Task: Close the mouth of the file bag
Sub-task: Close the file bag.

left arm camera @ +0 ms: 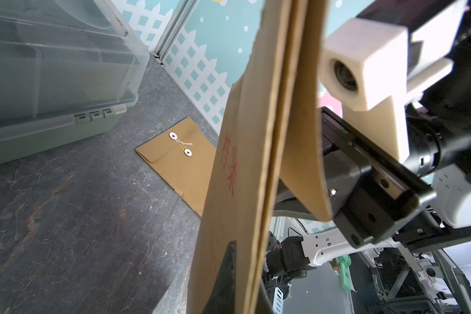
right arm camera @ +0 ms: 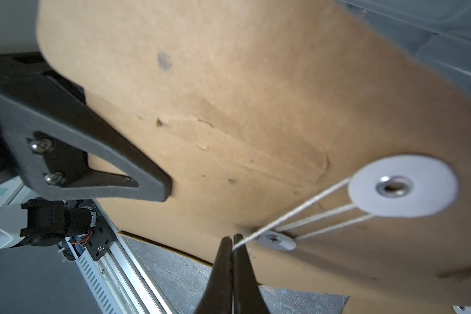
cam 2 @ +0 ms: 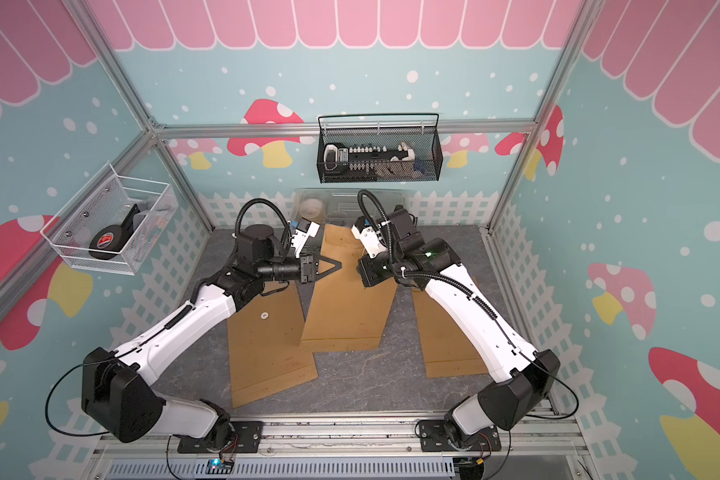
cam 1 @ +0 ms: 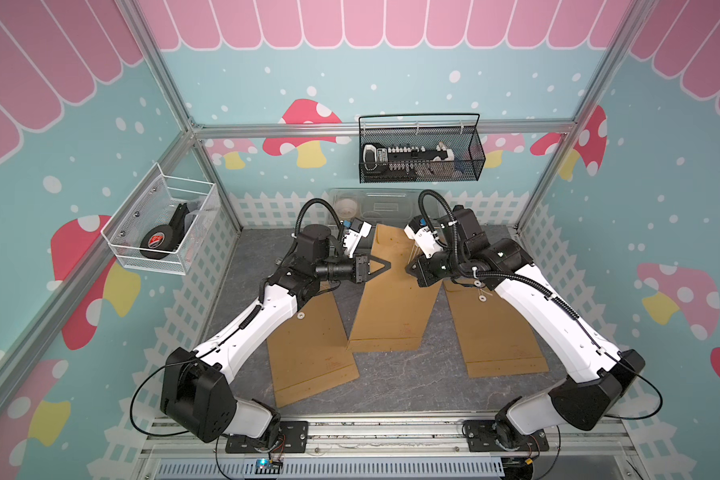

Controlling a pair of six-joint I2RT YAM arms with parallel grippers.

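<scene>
The middle brown file bag [cam 1: 391, 307] [cam 2: 346, 307] is raised at its mouth end, with its bottom on the table. My left gripper [cam 1: 388, 264] [cam 2: 340, 262] [left arm camera: 244, 261] is shut on the bag's [left arm camera: 242, 163] side edge. The flap [left arm camera: 302, 136] is folded over towards the right arm. My right gripper [right arm camera: 233, 239] is shut on the white string [right arm camera: 297, 209]. The string runs in three strands between the upper washer [right arm camera: 403, 186] and the lower washer [right arm camera: 276, 240]. In both top views the right wrist hides part of the right fingers.
Two more brown file bags lie flat, one left [cam 1: 308, 349] and one right [cam 1: 495, 332], the latter tied [left arm camera: 180, 157]. A clear plastic box [cam 1: 387, 203] stands at the back. A black wire basket [cam 1: 420, 153] and a white basket [cam 1: 163, 224] hang on the walls.
</scene>
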